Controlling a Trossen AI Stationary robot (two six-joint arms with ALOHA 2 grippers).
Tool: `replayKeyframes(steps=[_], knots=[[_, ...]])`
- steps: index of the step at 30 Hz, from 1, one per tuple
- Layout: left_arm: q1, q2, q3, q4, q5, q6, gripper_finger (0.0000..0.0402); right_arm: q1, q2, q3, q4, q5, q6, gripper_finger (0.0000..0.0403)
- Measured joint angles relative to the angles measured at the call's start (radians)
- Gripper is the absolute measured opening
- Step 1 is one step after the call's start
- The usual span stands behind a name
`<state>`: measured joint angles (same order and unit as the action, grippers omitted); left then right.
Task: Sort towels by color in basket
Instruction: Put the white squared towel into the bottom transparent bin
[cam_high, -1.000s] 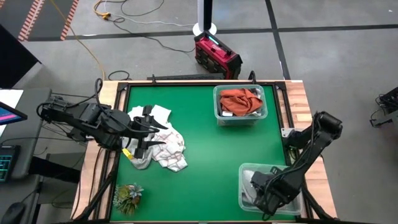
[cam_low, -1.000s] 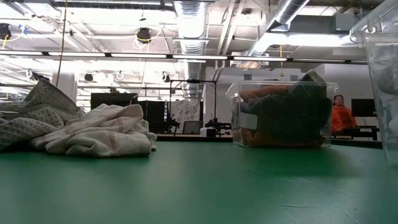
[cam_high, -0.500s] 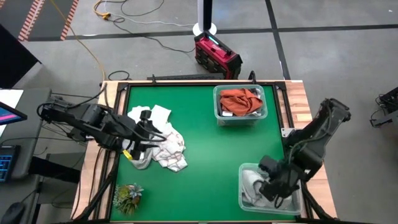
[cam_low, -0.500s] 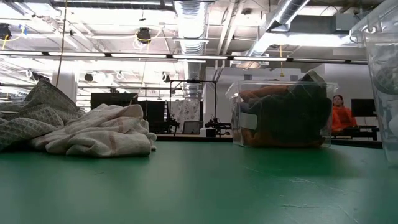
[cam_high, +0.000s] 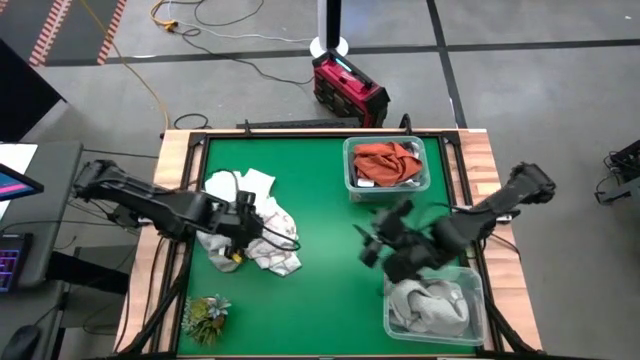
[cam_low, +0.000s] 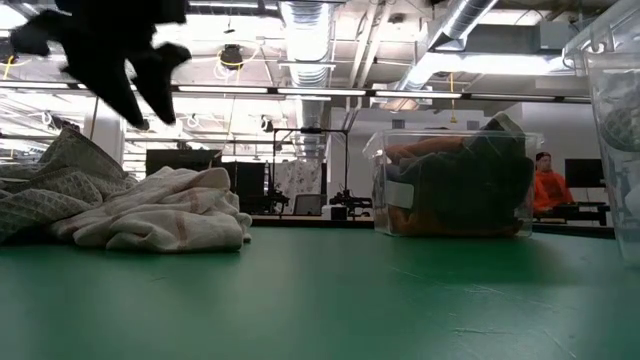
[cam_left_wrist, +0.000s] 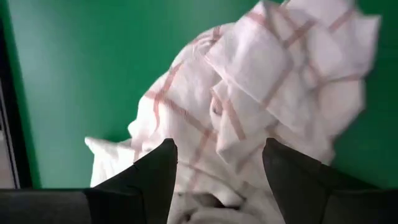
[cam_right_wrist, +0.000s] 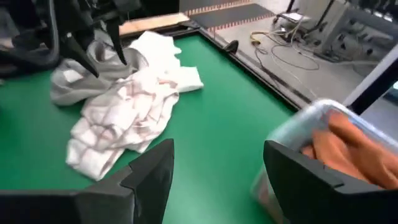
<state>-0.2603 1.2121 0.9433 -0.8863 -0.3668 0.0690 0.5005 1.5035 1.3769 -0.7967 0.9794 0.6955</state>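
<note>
Left arm reaches inward low over the surface (cam_high: 330, 215), its pincer (cam_high: 247, 217) spread. Right arm stretches toward mid-surface, raised, its pincer (cam_high: 378, 236) spread wide.

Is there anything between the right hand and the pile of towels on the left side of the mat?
Nothing visible. The right hand, open and empty, hangs over bare green mat, with only open mat between it and the towel pile. The left hand is already at that pile.
</note>
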Motion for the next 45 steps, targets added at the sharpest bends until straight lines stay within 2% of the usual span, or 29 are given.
replayKeyframes(steps=[4, 6, 13, 16, 18, 21, 22, 27, 29, 32, 36, 42, 45], knots=[[0.045, 0.108, 0.000, 0.072, 0.003, 0.087, 0.0225, -0.093, 0.077, 0.000, 0.168, -0.182, -0.169, 0.0276], [0.066, 0.165, 0.000, 0.106, 0.021, 0.125, 0.0225, -0.117, 0.105, -0.001, 0.200, -0.231, -0.203, 0.0276], [0.109, 0.345, 0.000, 0.190, 0.046, 0.192, 0.0223, -0.112, 0.116, -0.002, 0.209, -0.205, -0.226, 0.0276], [0.110, 0.376, 0.001, 0.228, 0.044, 0.236, 0.0192, -0.082, 0.097, -0.002, 0.204, -0.162, -0.227, 0.0276], [0.105, 0.377, 0.001, 0.266, 0.043, 0.253, 0.0143, -0.056, 0.079, -0.002, 0.200, -0.132, -0.227, 0.0276], [0.103, 0.343, 0.001, 0.296, 0.048, 0.272, 0.0038, -0.019, 0.065, -0.002, 0.182, -0.101, -0.226, 0.0276], [0.103, 0.323, 0.001, 0.305, 0.052, 0.275, 0.0020, -0.010, 0.064, -0.002, 0.169, -0.090, -0.225, 0.0276], [0.103, 0.155, 0.001, 0.346, 0.078, 0.286, 0.0003, 0.020, 0.066, -0.002, 0.069, -0.056, -0.117, 0.0276], [0.103, 0.066, 0.001, 0.391, 0.099, 0.286, 0.0002, 0.032, 0.071, -0.018, 0.106, -0.052, -0.106, 0.0276], [0.103, -0.040, 0.001, 0.489, 0.122, 0.289, 0.0002, 0.044, 0.082, -0.051, 0.279, -0.023, -0.196, 0.0276], [0.103, -0.122, 0.001, 0.587, 0.128, 0.340, 0.0001, 0.035, 0.105, -0.096, 0.611, -0.015, -0.472, 0.0276], [0.103, -0.152, 0.001, 0.695, 0.152, 0.383, 0.0001, -0.001, 0.162, -0.088, 0.959, -0.001, -0.850, 0.0276], [0.103, -0.144, 0.001, 0.748, 0.156, 0.388, 0.0001, -0.032, 0.190, -0.088, 1.113, -0.022, -0.974, 0.0276]])
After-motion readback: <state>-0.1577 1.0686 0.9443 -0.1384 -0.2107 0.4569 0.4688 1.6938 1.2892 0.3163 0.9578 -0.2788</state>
